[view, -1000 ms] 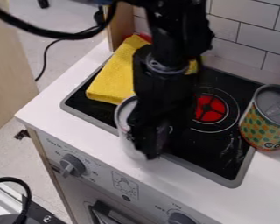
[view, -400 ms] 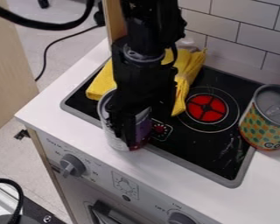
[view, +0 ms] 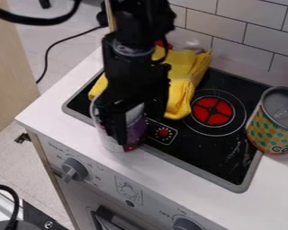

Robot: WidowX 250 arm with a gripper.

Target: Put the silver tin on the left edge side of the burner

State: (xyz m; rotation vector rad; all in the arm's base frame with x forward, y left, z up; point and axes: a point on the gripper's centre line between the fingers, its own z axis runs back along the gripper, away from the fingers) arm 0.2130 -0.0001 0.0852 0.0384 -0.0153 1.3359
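Silver tin in the grip, at the cooktop's front edge

Camera view: the end effector (view: 119, 135) is clamped on the silver tin (view: 135, 131), one finger lying down its near side. The tin stands upright or nearly so at the front rim of the cooktop (view: 197, 168), toward the left corner; whether its base touches down, I cannot tell. Left of it, a strip of white bench (view: 44, 112) runs between the rim and the bench's outer edge. Close behind, the yellow cloth (view: 182, 83) crowds the rear left of the glass. To the right come the small red control (view: 163, 133), the red burner (view: 212, 111), a stretch of black glass, and the patterned can (view: 272, 128) at the right rim.
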